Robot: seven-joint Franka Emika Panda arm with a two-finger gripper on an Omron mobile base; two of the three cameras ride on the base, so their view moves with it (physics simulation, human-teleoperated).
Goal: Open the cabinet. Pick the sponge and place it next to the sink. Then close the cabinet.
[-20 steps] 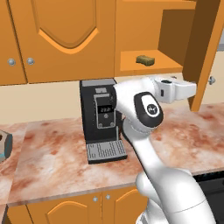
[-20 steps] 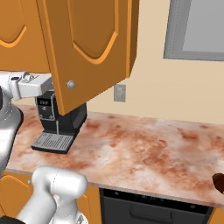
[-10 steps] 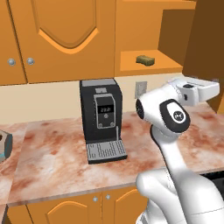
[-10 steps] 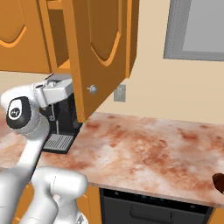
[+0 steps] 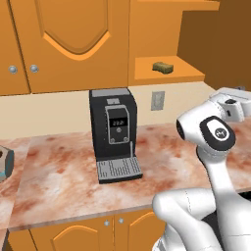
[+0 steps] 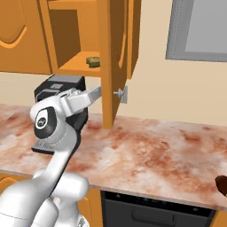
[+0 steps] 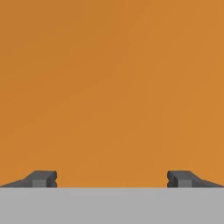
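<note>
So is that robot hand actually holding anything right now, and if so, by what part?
Nothing is held. The gripper is open, its tips wide apart against the orange cabinet door. The sponge lies untouched on the shelf.

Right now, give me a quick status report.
Gripper open, empty, facing cabinet door. Cabinet open, sponge on its shelf. Door edge between gripper and sponge.

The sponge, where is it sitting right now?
The sponge lies on the orange shelf inside the open cabinet, above and to the right of the black coffee machine in the left base view.
</note>
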